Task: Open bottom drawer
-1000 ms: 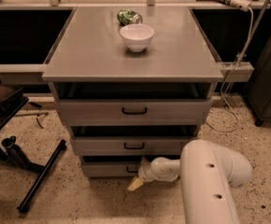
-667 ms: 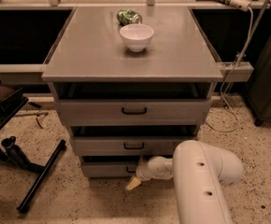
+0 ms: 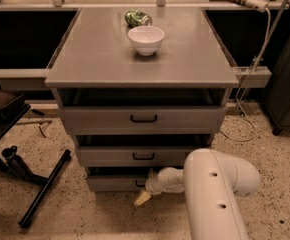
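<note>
Sitting lowest in the grey cabinet [image 3: 85,59], just above the speckled floor [image 3: 100,216], the bottom drawer [image 3: 112,183] showed a short, narrow grey metal front, with the gripper [image 3: 144,194] of the white arm [image 3: 215,194] right at its middle, though whether it gripped anything I could not tell.

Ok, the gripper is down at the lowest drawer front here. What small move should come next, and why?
Probably a slight lift toward the panel's centre, to meet the handle before any pull. The gripper sits at the bottom drawer with its tip angled down-left, below the panel's lower edge. The handle is partly visible just left of the wrist, though I can't tell whether the gripper is gripping anything, and the drawer does not look pulled out.
</note>
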`<state>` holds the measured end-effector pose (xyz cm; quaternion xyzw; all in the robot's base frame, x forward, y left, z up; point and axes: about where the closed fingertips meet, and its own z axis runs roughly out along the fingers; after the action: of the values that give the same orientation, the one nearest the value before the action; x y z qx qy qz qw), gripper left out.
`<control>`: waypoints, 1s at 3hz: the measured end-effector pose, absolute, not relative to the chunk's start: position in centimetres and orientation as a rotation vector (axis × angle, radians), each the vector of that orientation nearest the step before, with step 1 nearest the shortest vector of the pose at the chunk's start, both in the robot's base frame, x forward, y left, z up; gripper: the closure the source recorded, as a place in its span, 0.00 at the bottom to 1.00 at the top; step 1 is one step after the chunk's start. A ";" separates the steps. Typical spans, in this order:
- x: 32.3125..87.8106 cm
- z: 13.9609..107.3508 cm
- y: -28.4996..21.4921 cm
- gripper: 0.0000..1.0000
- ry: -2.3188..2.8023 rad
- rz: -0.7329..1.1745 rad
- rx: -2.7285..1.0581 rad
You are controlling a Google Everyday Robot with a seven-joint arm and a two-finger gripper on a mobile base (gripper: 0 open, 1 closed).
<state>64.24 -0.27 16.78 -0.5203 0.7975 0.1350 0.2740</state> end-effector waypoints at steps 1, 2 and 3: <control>60.5 16.7 -1.0 0.00 2.269 0.448 -1.433; 60.6 17.5 -1.0 0.00 2.269 0.448 -1.433; 60.6 17.5 -1.0 0.00 2.269 0.448 -1.433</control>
<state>60.55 -1.00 17.49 -0.5150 0.8155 0.1612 0.2090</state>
